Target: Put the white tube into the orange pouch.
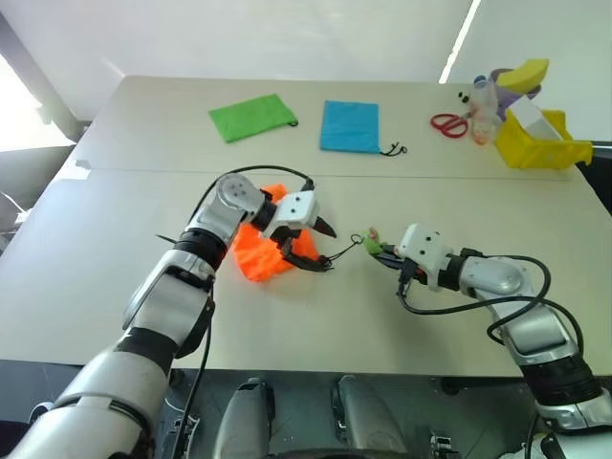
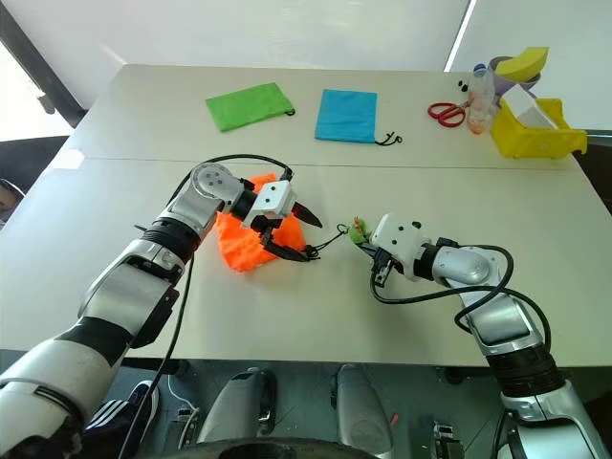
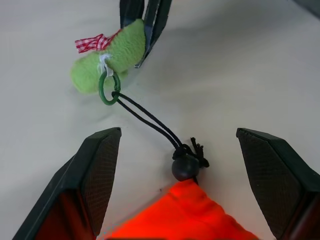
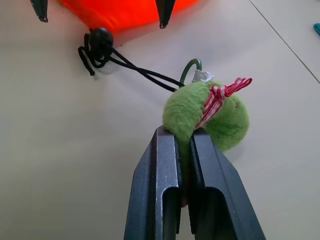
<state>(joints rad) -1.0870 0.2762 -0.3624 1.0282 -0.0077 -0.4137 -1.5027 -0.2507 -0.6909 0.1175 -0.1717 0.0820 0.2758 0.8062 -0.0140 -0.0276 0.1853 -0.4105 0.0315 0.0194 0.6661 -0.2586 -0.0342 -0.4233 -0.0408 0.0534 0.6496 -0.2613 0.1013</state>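
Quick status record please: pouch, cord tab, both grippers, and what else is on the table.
orange pouch: bunched on the near table, mouth drawn shut at its cord stopper
green tab: pinched by right gripper
left gripper: open, straddling the pouch's neck
white tube: can't make it out
far side: green pouch, blue pouch, scissors, yellow bin

The pale table [image 1: 115, 277] carries three pouches — orange pouch [image 1: 260, 256], green pouch [image 1: 252, 117], blue pouch [image 1: 350, 125] — plus scissors [image 1: 448, 123].
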